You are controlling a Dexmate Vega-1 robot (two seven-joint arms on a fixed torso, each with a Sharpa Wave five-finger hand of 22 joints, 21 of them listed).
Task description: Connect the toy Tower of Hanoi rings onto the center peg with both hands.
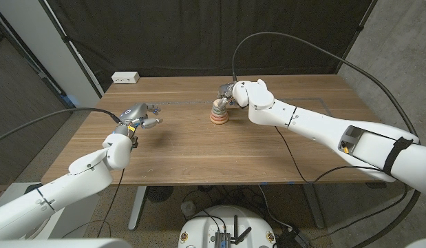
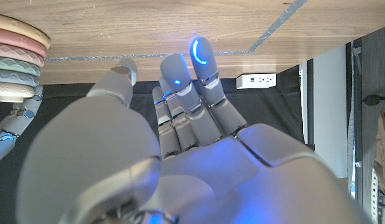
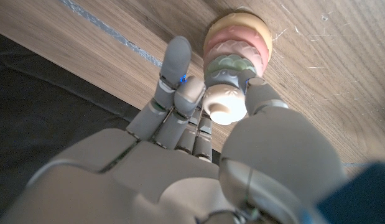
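Ring stack — at right hand

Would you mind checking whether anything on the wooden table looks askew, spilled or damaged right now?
Nothing stands out. The stack of pastel toy rings sits upright and tidy on its peg, with the right hand at its cream top piece. The left hand hovers apart, holding nothing. The wooden table shows no spill or damage.

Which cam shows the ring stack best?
Right wrist view: the ring stack is close, layers and the cream top piece distinct, right hand at it. Head view shows it small and partly covered. Left wrist view catches its edge.
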